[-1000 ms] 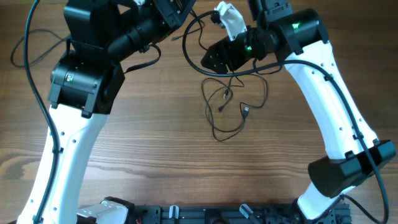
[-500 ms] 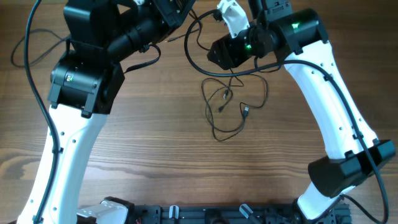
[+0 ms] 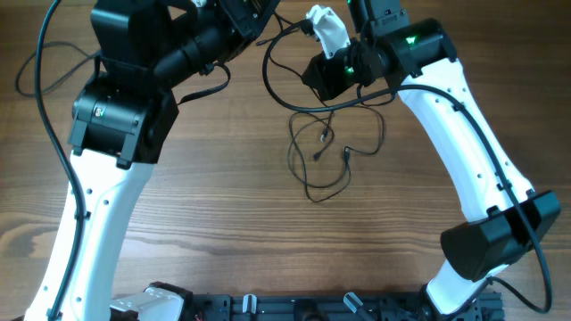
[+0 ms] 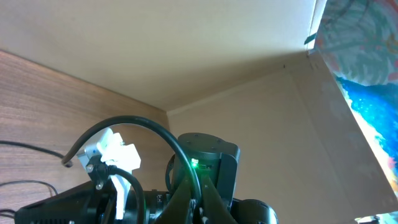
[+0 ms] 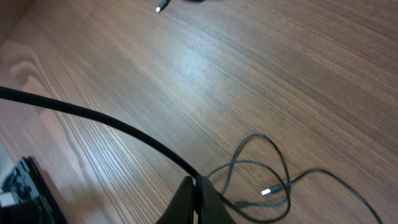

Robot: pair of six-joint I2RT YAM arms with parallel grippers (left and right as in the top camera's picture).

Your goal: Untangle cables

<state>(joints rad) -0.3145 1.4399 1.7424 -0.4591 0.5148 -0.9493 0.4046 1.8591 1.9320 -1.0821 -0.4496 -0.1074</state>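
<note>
right gripper point(image 5: 196, 184), fingers clamped together on a strand of the cables point(image 3: 346, 152), holds it raised at the far side, probably to draw it free. left gripper point(image 4: 196, 198) pinches another strand as an anchor; slack loops rest on the wooden table point(image 3: 223, 209).

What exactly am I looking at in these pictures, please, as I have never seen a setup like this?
These are two robot arms working at a wooden table. One picture looks straight down from above. The other two come from small cameras mounted on each wrist, looking past that arm's own fingers. Thin black cables lie in loose loops on the wood. The left gripper is shut on one of them, which arcs up to a free end. The right gripper is also shut, apparently pinching another length. The job is to untangle them.
</note>
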